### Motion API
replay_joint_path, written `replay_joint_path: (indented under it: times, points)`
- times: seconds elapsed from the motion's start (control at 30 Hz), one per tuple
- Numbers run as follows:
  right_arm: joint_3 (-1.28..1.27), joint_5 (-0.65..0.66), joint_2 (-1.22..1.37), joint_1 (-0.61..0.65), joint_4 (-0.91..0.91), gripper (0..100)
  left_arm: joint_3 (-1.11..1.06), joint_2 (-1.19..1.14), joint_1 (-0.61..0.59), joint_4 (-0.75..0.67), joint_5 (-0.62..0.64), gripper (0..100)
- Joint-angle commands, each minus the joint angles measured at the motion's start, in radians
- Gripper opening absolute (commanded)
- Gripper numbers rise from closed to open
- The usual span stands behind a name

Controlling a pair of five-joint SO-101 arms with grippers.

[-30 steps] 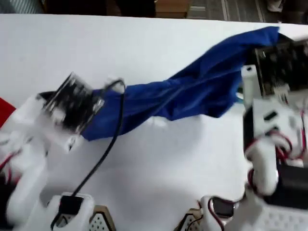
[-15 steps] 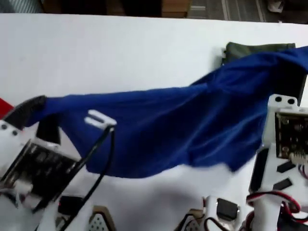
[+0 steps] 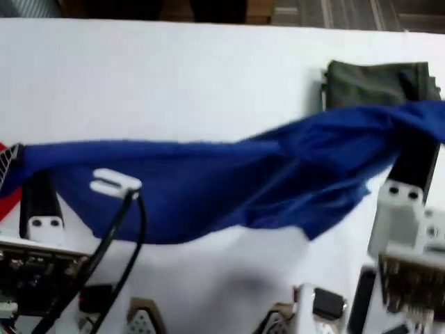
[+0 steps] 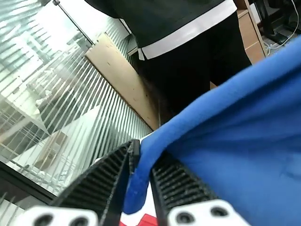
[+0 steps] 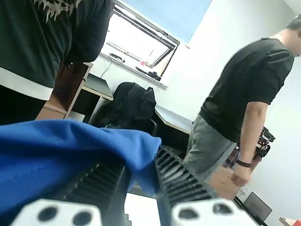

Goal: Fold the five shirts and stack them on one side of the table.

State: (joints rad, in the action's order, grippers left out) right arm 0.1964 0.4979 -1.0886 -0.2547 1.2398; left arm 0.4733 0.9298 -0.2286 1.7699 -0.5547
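Arms drew back: your blue shirt (image 3: 229, 188) spans L-R across the middle of the table (image 3: 174, 76), w/ left gripper (image 4: 140, 176) & right gripper (image 5: 141, 181) each clamped on an end.

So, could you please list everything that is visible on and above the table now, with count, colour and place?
blue shirt: one, blue, stretched above the table between the two grippers
folded shirt: one, dark green, on the table at the far right, partly behind the blue shirt
red item: one, red, at the table's left edge, cut off; cannot tell what it is
table: one, white
cable: one, black, along the near-left arm
left gripper: one, black, shut on one end of the blue shirt
right gripper: one, black, shut on the other end
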Motion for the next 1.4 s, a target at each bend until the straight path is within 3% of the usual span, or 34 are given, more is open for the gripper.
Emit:
replay_joint_path:
  times: [0.0,0.33,0.53,0.73,1.13,1.37]
  points:
    - [0.026,0.006,-0.036,-0.001,0.038,1.8,0.016,0.008,-0.012,0.015,0.017,3]
    - [0.028,0.008,-0.177,-0.010,0.176,1.8,-0.265,0.245,-0.011,0.009,0.009,3]
    - [0.025,0.006,-0.173,-0.051,0.136,1.8,-0.341,0.305,-0.011,-0.011,0.008,3]
    - [0.025,-0.005,0.048,-0.045,-0.030,1.8,-0.527,0.305,-0.011,-0.221,0.012,3]
    - [-0.123,-0.005,0.486,0.222,-0.102,1.8,-1.139,0.290,-0.009,-0.763,0.011,3]
    - [-0.265,-0.005,0.742,0.251,-0.354,1.8,-1.148,-0.017,-0.009,-1.013,0.015,3]
